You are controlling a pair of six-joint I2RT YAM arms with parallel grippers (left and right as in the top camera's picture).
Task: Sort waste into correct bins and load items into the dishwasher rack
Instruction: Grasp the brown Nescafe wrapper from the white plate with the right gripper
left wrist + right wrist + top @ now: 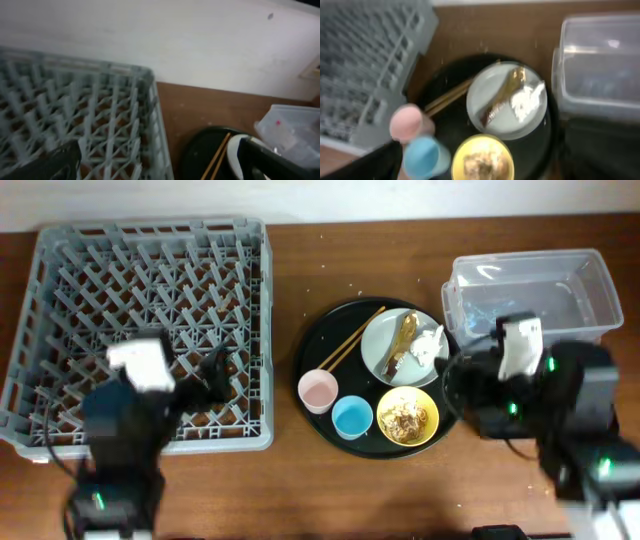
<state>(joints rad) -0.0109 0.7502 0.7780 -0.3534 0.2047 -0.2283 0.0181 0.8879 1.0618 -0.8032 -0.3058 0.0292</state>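
Note:
The grey dishwasher rack fills the left and holds no dishes. My left gripper hovers open over its right side, empty. On the round black tray lie wooden chopsticks, a pink cup, a blue cup, a yellow bowl with noodle leftovers, and a grey plate bearing a golden-brown scrap and a white tissue. My right gripper is open and empty at the tray's right edge, right of the plate.
The clear plastic tub stands at the back right, behind my right arm. A dark shallow tray seems to lie just in front of it, mostly under the arm. A white wall runs behind the table.

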